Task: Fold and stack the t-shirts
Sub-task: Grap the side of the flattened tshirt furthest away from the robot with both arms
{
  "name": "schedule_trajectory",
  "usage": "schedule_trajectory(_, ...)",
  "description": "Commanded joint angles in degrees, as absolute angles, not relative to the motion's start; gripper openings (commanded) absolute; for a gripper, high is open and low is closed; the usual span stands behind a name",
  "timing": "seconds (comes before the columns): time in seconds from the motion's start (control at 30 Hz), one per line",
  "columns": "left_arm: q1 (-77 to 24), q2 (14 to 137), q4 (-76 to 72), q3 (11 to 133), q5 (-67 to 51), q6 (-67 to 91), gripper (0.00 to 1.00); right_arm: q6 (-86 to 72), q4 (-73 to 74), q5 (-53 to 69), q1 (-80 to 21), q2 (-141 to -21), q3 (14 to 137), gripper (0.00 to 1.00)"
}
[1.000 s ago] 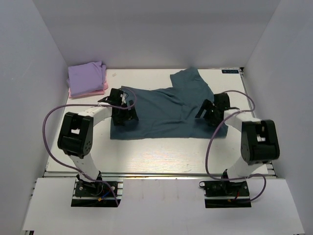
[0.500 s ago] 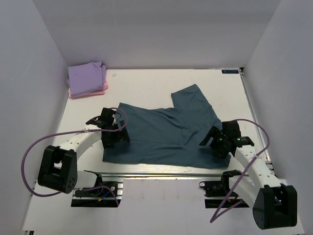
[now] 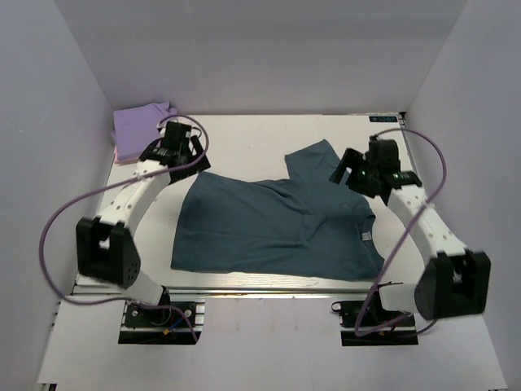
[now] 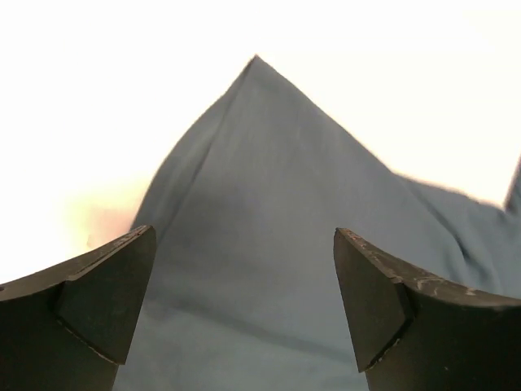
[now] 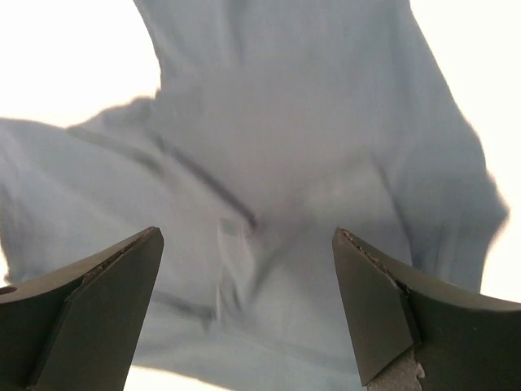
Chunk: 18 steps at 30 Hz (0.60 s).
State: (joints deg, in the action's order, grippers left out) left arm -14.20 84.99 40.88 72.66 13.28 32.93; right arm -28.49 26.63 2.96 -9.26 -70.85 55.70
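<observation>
Three t-shirts lie on your desk (image 3: 244,138), with two arms reaching over them.

1. One dark teal-blue t-shirt (image 3: 269,228). You find it unfolded and spread nearly flat across the middle of the desk, its long side running left to right. One sleeve (image 3: 313,163) points toward the far edge, and the near hem lies close to the desk's near edge. A small pale label (image 3: 366,236) shows on its right part.

2. One lavender-purple t-shirt (image 3: 138,124). It is folded into a small rectangle in the far left corner of the desk, beyond the teal shirt's far left corner.

3. One pink t-shirt (image 3: 116,153). You see only a thin edge of it under the lavender one, so its fold cannot be judged.

4. Your left arm (image 3: 130,204) stretches to the far left, its wrist between the lavender stack and the teal shirt's far left corner. The left jaws stand wide apart and grip nothing. In the wrist view, a pointed corner of teal cloth (image 4: 260,212) lies beneath the gap.

5. Your right arm (image 3: 423,220) reaches to the far right of the teal shirt, its wrist beside the raised sleeve. The right jaws stand wide apart and grip nothing. In the wrist view, creased teal cloth (image 5: 269,147) with a seam fills the space below them.

6. One purple cable (image 3: 61,220) loops along each arm.
</observation>
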Motion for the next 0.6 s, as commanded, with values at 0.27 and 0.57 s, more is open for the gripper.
schedule_trajectory(0.27, -11.69, 112.13, 38.68, 88.51, 14.24, 26.81, 0.61, -17.41, 22.41, -13.27, -9.4, -98.51, 82.34, 0.9)
schedule_trajectory(0.57, -10.63, 118.65, 32.34, 89.64, 10.9, 27.33, 0.49, -15.56, 24.88, -6.6, -9.05, -113.99, 96.94, 0.9)
